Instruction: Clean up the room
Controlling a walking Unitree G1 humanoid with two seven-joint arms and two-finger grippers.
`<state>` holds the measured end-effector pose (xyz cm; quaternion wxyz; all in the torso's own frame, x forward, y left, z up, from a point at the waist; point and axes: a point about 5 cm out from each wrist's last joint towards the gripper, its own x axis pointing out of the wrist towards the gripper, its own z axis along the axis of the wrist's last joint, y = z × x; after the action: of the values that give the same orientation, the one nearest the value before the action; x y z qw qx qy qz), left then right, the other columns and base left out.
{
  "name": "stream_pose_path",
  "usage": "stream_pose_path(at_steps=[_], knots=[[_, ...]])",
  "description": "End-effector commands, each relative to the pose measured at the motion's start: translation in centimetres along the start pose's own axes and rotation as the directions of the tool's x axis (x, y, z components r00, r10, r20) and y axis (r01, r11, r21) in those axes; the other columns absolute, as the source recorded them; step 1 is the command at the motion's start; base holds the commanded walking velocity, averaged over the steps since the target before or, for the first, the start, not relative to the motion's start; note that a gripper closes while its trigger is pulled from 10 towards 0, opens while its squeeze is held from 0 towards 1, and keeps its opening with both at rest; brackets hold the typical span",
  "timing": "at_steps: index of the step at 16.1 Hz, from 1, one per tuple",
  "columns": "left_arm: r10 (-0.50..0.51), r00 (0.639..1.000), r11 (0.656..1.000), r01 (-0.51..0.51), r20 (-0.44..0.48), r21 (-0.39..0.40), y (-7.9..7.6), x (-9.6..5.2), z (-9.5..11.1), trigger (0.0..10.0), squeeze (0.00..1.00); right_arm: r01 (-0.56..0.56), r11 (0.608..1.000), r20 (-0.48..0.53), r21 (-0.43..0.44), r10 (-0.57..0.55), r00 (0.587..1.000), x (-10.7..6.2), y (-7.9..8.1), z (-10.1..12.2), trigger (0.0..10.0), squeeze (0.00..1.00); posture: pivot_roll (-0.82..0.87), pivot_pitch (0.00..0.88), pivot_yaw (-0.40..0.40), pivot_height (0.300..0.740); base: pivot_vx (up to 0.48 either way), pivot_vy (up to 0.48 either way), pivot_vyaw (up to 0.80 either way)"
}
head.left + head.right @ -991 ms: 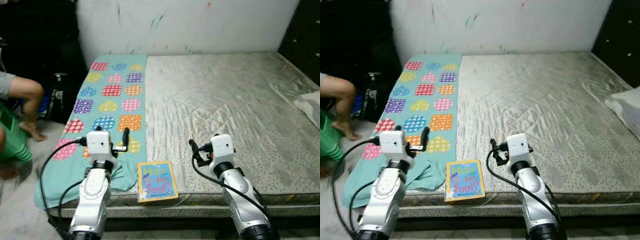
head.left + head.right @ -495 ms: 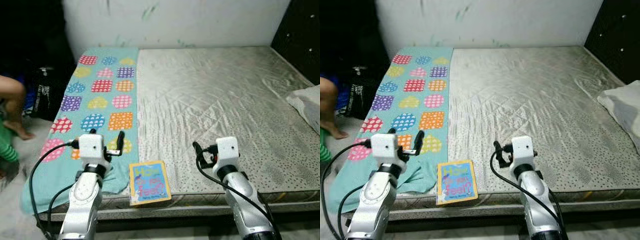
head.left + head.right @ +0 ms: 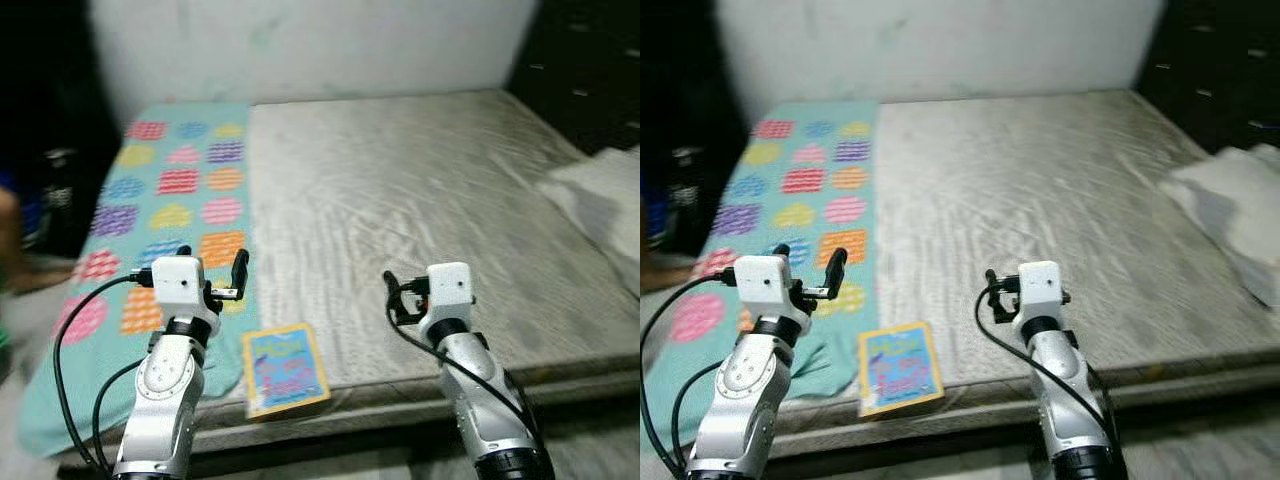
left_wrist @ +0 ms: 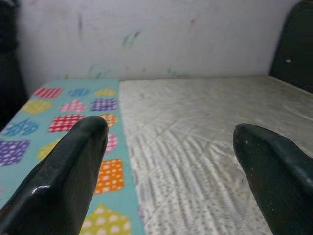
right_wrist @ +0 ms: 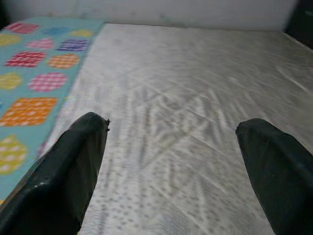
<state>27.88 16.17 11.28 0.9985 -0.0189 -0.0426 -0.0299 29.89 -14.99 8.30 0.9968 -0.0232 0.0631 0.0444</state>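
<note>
Left eye view, blurred: wide bare grey quilted mattress [image 3: 420,190] runs back to a white marked wall [image 3: 300,45]. A teal blanket with coloured dotted patches [image 3: 170,190] lies along the mattress's left side and hangs over the near edge. A small children's book with a blue and yellow cover [image 3: 285,368] lies flat at the near edge of the mattress, just beside the blanket's edge, between the two arms. Left gripper [image 3: 212,272] hovers above the blanket's near end, close to the book but not touching it. Right gripper [image 3: 392,297] hovers over bare mattress to the right of the book, apart from it. A pale grey pillow [image 3: 600,195] sits at the right edge. A dark headboard-like panel [image 3: 590,60] stands at far right.

Right eye view: same layout; book [image 3: 899,366] at the near mattress edge, pillow [image 3: 1230,205] on the right.

Left wrist view: two black fingers [image 4: 63,171] spread wide, nothing between them; blanket [image 4: 58,117] and mattress [image 4: 205,127] beyond, wall behind.

Right wrist view: fingers [image 5: 63,171] spread wide, released, empty; mattress [image 5: 176,98] ahead, blanket [image 5: 34,73] to one side.
</note>
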Motion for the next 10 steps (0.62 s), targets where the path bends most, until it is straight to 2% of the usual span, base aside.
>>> stream_pose_path(at_steps=[1,4,6,10], knots=[[0.027,1.000,0.999,-0.027,-0.007,0.023,0.8,-0.4,0.0,10.0,0.00,0.015,1.000,0.005,0.026,-0.015,1.000,0.3,-0.4,0.4,10.0,0.00,0.00,0.000,0.030,0.740,0.000,0.000,0.00],[0.013,0.999,1.000,-0.013,-0.035,0.007,0.6,-1.0,-0.1,10.0,0.00,0.025,1.000,0.041,0.002,-0.025,0.999,-0.3,-1.0,1.3,10.0,0.00,-0.01,0.009,0.042,0.740,0.000,0.000,0.00],[-0.022,0.999,1.000,0.022,-0.032,0.003,0.2,-0.9,0.2,10.0,0.00,0.017,1.000,0.016,-0.011,-0.017,1.000,-1.0,-1.1,0.7,10.0,0.00,-0.01,0.042,0.025,0.740,0.000,0.000,0.00],[0.011,1.000,1.000,-0.011,-0.027,0.001,0.8,-1.1,0.8,10.0,0.00,-0.026,0.999,0.000,-0.022,0.026,1.000,-1.6,-0.7,0.6,10.0,0.00,0.01,0.081,0.025,0.740,0.000,0.000,0.00]])
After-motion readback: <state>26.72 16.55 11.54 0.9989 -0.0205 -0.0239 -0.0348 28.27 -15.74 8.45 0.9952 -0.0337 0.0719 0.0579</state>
